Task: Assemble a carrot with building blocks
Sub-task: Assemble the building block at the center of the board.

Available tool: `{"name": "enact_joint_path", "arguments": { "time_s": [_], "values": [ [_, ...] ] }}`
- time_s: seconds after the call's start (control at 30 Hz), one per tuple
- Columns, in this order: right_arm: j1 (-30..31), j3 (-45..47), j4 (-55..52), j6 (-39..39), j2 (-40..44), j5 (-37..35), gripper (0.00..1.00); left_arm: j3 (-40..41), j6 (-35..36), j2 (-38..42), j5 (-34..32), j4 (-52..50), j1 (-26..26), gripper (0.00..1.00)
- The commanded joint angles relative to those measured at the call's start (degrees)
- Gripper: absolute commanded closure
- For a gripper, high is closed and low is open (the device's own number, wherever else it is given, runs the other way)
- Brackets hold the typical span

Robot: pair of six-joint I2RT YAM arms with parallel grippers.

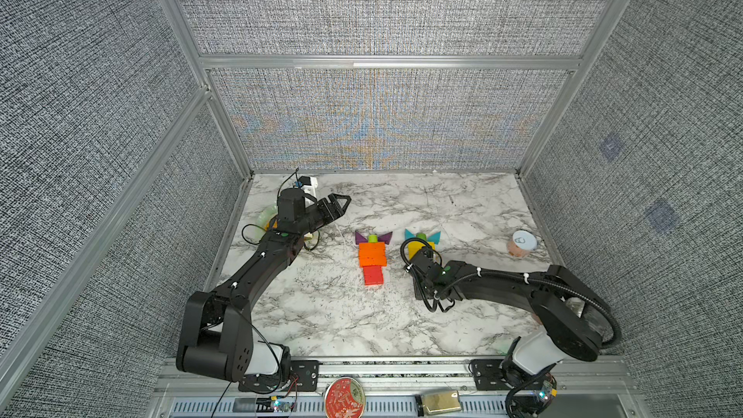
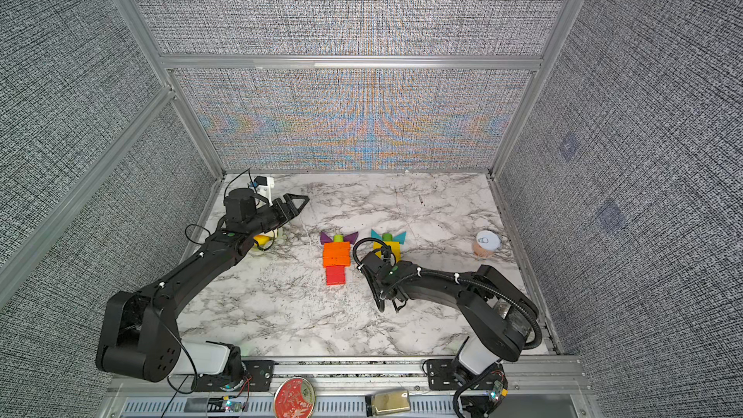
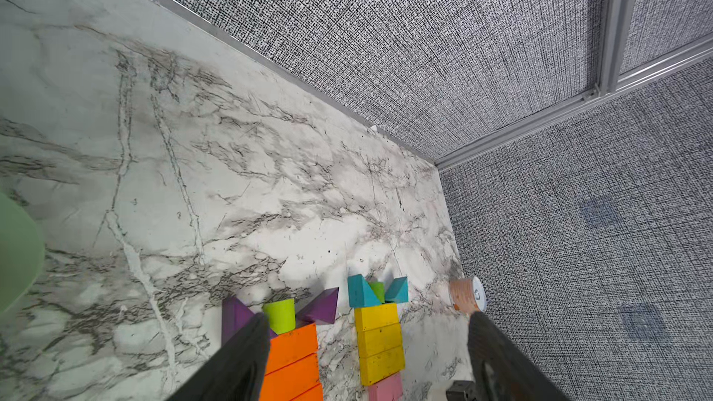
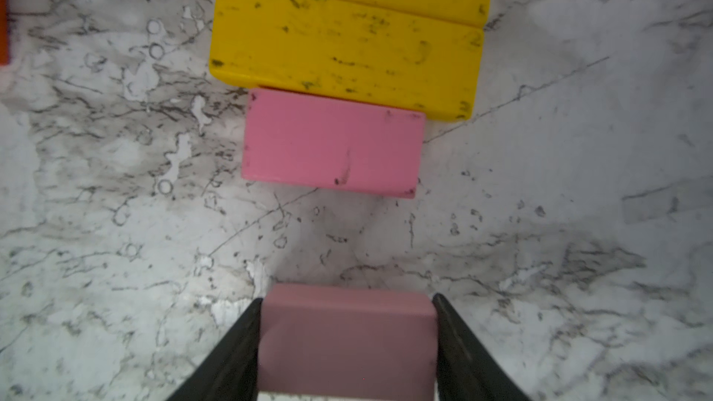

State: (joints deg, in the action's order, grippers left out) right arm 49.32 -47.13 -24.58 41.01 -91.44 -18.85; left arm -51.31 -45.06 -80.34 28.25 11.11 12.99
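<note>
Red bars (image 1: 373, 275) touched the orange bars' (image 1: 372, 255) near end; at their far end, purple triangles (image 1: 361, 238) flanked a green stub (image 1: 372, 238).

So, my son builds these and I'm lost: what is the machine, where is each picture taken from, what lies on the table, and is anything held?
Two black robot arms, the left arm and the right arm, stand at a marble table inside a grey-walled booth. Two pictures look down from twin cameras overhead; the other two come from a camera on each wrist. On the table lie two block carrots: orange bars with a red tip, purple triangles and a green stub; beside it yellow bars with teal triangles and one laid pink bar. The right arm's jaws are shut on a second pink bar, a gap short of the laid one. The left arm's jaws are open and empty.
</note>
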Motion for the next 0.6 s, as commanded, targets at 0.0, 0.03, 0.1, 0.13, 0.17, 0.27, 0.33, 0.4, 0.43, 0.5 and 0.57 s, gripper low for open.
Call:
{"name": "enact_joint_path", "arguments": {
  "time_s": [0.0, 0.03, 0.1, 0.13, 0.17, 0.27, 0.33, 0.4, 0.43, 0.5, 0.57],
  "values": [
    [-1.4, -0.1, 3.2, -1.0, -1.2, 2.3, 0.39, -0.1, 0.1, -0.2, 0.7, 2.3, 0.2, 0.18],
    [-1.7, -0.3, 3.6, -1.2, -1.6, 2.6, 0.39, -0.1, 0.1, -0.3, 0.7, 2.3, 0.3, 0.18],
    [-2.1, -1.0, 3.6, -1.7, -2.6, 2.5, 0.39, -0.2, 0.1, -0.5, 0.8, 2.4, 0.5, 0.18],
    [-2.2, -1.4, 3.4, -1.9, -2.9, 2.2, 0.39, -0.2, 0.2, -0.7, 0.8, 2.3, 0.7, 0.18],
    [-2.3, -1.7, 3.4, -2.1, -3.2, 2.0, 0.39, -0.3, 0.1, -0.9, 0.9, 2.3, 0.9, 0.18],
    [-2.7, -2.0, 3.6, -2.2, -3.8, 2.5, 0.38, -0.1, -0.6, -1.7, 1.9, 2.9, 1.8, 0.18],
    [-2.7, -2.2, 3.1, -2.2, -4.0, 2.4, 0.34, -0.1, -1.4, -2.4, 3.3, 3.9, 2.3, 0.18],
    [-2.7, -2.1, 3.0, -2.1, -3.6, 2.2, 0.32, -0.1, -1.5, -2.7, 3.5, 3.8, 2.6, 0.18],
    [-2.7, -2.1, 3.0, -2.0, -3.3, 2.2, 0.31, -0.2, -1.3, -2.7, 3.4, 3.8, 2.7, 0.18],
    [-2.7, -2.6, 2.6, -2.1, -3.1, 2.5, 0.27, -0.1, -1.2, -2.5, 3.2, 3.8, 2.8, 0.18],
    [-2.4, -3.3, 1.8, -2.0, -2.6, 2.4, 0.24, 0.0, -0.9, -2.2, 3.0, 3.7, 2.9, 0.18]
  ]
}}
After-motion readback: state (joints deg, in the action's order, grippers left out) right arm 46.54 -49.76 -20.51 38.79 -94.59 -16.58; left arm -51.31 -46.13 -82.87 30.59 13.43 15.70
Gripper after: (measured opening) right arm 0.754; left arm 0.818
